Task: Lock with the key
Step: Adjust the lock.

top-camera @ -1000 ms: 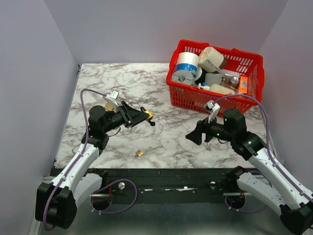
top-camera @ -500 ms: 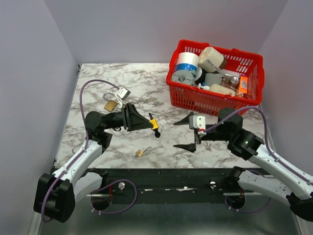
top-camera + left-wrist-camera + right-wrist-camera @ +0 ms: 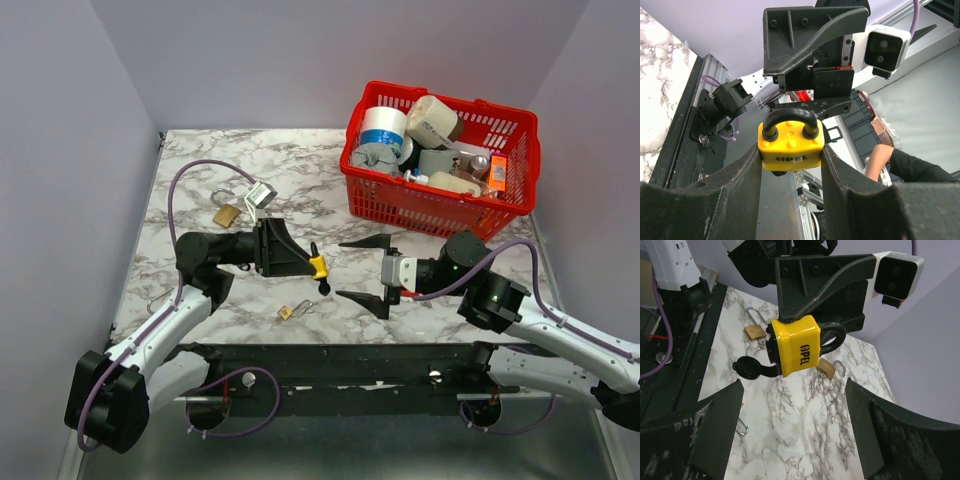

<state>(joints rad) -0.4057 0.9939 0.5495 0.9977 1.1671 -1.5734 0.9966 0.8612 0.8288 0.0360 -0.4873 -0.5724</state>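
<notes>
1. The marble table (image 3: 300, 170) carries everything. Left of the red basket the slab runs broad to its left edge, and pale walls (image 3: 60, 150) close in behind and on both sides.
2. The red basket (image 3: 440, 208) fills the far right corner, heaped with rolls and tins.
3. Over comes the left gripper (image 3: 303, 262), left of the basket and nearer the front edge, clamped on the yellow padlock with a finger flat on each side.
4. Facing it, the right gripper (image 3: 365, 271) hangs just in front of the basket's near left corner. Its jaws are spread wide with nothing between them, and only a narrow gap separates it from the padlock.
5. The yellow padlock (image 3: 319, 266) is held clear of the marble.
6. A black-headed key (image 3: 746, 368) juts from its base.
7. A brass padlock (image 3: 227, 214) lies well left of the basket, and a smaller brass padlock (image 3: 286, 312) sits near the front edge.
</notes>
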